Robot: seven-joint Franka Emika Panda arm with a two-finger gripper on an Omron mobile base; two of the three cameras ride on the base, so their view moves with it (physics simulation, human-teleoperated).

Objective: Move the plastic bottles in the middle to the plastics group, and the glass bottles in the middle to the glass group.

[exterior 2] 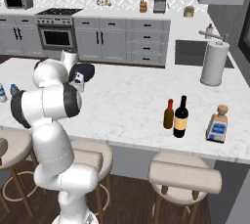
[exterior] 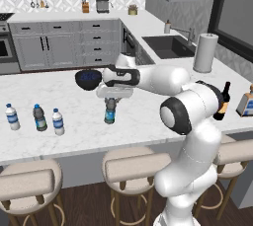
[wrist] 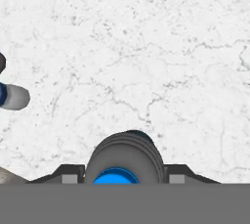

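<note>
While the dark blue-grey plastic bottle (exterior: 109, 112) stands on the marble counter (exterior: 148, 121), the fingers (exterior: 110, 103) are down over its top, pinching it just under the cap, one on each side. From the hand view it's a ribbed round shoulder and a bright blue cap (wrist: 116, 176), dead centre between them. The risk, I'd say, is slippage: smooth, light plastic held high up, so a quick swing could make it pivot or drop. Off to the fingers' left, well apart, three small blue-labelled bottles (exterior: 37, 118) stand in a row, and a wide approach could bowl them over. Just beyond the fingers sits a dark rounded bowl (exterior: 89, 79). Far to the other side, the tall dark wine bottle (exterior 2: 181, 117) stands beside the small brown red-capped bottle (exterior 2: 169, 115).
</note>
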